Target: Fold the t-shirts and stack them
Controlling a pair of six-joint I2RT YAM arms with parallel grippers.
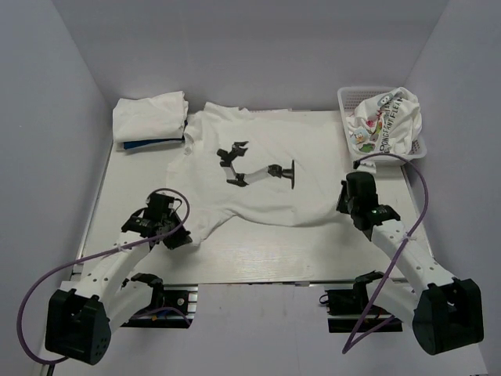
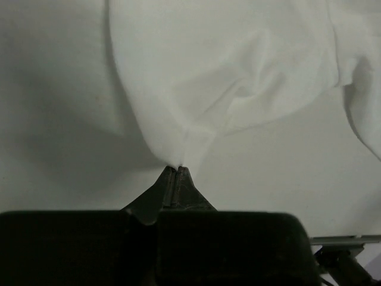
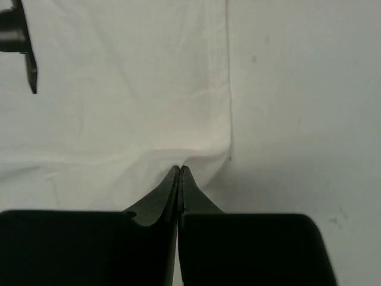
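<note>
A white shirt (image 1: 266, 149) with a black print lies spread in the middle of the bench (image 1: 258, 254), its collar toward the left and its hem toward the right. The left claw (image 2: 177, 169) is pinched tight on the near sleeve, and the cloth rises there in a small peak. The right claw (image 3: 180, 168) is closed on the near hem corner, just where the side seam ends. In the far-left corner a stack (image 1: 149, 117) of folded shirts waits. In the far-right corner a cartoon shirt (image 1: 385, 117) sits in the basket (image 1: 347, 95).

The step in hand seems to be smoothing the shirt flat. To do it well, both claws should lift together and at the same height, so that the near side stays straight. The left side is more wrinkled, so a light pull outward there may flatten it first. The near side should land flat toward the near edge. The claws should open only when the cloth rests flat, otherwise the corners may spring back.
</note>
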